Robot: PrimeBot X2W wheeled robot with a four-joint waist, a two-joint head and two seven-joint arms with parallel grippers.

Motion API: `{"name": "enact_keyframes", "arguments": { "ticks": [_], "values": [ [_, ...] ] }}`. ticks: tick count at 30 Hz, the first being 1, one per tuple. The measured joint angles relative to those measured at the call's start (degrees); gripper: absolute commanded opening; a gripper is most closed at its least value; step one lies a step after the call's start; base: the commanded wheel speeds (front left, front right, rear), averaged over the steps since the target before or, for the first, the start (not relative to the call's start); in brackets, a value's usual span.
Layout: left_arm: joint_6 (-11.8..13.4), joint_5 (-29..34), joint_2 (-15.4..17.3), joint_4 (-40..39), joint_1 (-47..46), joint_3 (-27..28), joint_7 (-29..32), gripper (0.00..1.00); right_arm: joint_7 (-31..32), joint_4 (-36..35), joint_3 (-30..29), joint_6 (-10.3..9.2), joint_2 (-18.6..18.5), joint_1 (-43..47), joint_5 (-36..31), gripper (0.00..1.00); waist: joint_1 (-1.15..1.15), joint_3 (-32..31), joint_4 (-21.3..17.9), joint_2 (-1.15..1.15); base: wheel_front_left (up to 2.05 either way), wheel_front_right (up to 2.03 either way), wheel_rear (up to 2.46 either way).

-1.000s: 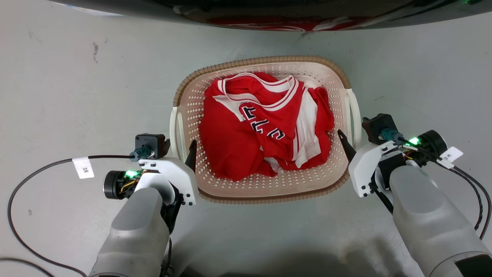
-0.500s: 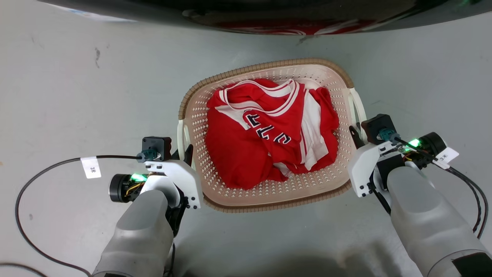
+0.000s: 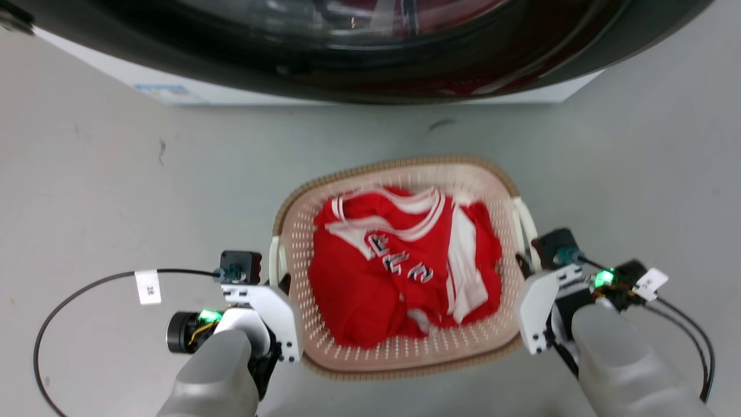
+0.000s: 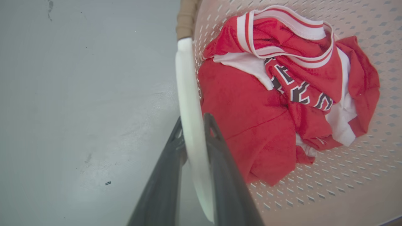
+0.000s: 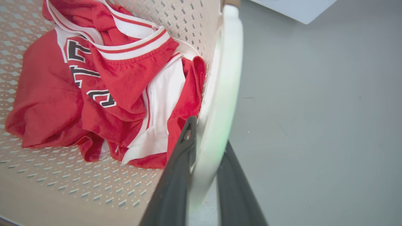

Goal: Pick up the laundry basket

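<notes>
Grey floor [image 3: 87, 174] before a washing machine [image 3: 359, 52]. Laundry basket [image 3: 399, 165] between both arms, on or just off the floor, cannot tell; red jersey [image 3: 359, 289] inside. Left pincer [image 4: 193, 122] clenched on left handle [image 4: 188, 88], right pincer [image 5: 209, 131] clenched on right handle [image 5: 226, 62]. Step judged: lifting — next, raise both sides evenly.

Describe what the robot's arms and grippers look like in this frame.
The left forearm and right forearm are smooth pale grey shells. Each wrist carries a white angular plate, a black box and a green light. A black cable loops away from each wrist, bearing a white tag with small print. The left gripper and right gripper each have two long, dark grey, tapering fingers.
</notes>
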Motion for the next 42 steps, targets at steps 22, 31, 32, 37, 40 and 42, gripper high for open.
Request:
{"name": "enact_keyframes", "arguments": {
  "ticks": [22,31,32,37,40,42],
  "values": [
    [0.01,-11.04,3.82,-3.22,7.02,-10.61,10.43,0.0,11.57,-1.71,18.09,-0.08,-0.01,7.98,21.3,0.0,-0.01,-20.05,-3.73,0.0,0.0,0.0,0.0],
    [0.01,-16.28,5.83,-4.98,9.06,-15.57,14.4,0.0,15.97,-1.38,23.19,-0.08,0.05,10.37,27.46,0.0,-0.01,-27.84,-4.49,0.0,0.0,0.0,0.0],
    [0.01,-16.69,5.95,-5.04,9.15,-16.03,14.62,0.0,16.28,-1.35,23.57,-0.08,0.07,10.66,27.89,0.0,-0.01,-28.49,-4.55,0.01,0.0,0.0,0.0],
    [0.0,-18.73,6.31,-5.11,9.87,-17.8,15.84,0.0,17.61,-1.21,25.58,-0.08,0.08,11.93,30.15,0.0,-0.01,-31.48,-4.88,0.01,0.0,0.0,0.0],
    [0.01,-19.81,6.47,-5.1,10.39,-18.73,16.68,0.0,18.39,-1.2,26.63,-0.08,0.02,12.37,31.41,0.0,-0.01,-33.11,-5.08,0.01,0.0,0.0,0.0],
    [0.0,-20.57,6.66,-5.3,10.38,-19.35,17.16,0.0,18.79,-1.27,27.26,-0.08,-0.08,12.43,32.31,0.0,0.0,-33.86,-5.22,0.0,0.0,0.0,0.0]
  ]
}}
